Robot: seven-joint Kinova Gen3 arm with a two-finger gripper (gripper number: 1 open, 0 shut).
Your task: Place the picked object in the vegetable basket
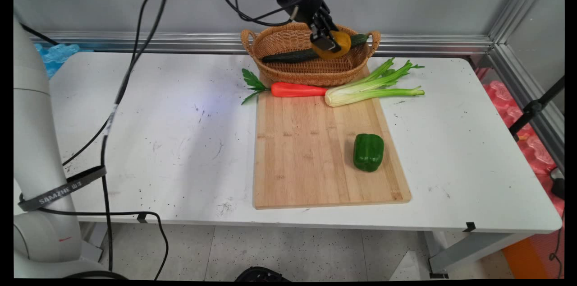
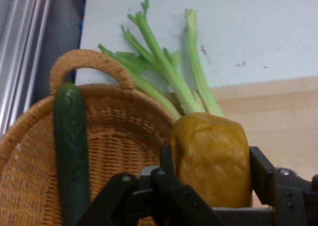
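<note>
I see my end effector [image 1: 328,43] clamped on a yellow bell pepper [image 1: 336,44], held just above the wicker basket [image 1: 288,40] beside the cucumber [image 1: 293,55] lying inside it.

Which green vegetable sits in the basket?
The cucumber: it lies across the wicker basket. The celery and green pepper are on the cutting board.

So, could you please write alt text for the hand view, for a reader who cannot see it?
The black gripper is shut on a yellow pepper above the edge of a woven basket. A dark green cucumber lies in the basket, reaching its handle. Beyond the basket, celery lies across a wooden cutting board and the white table.
</note>
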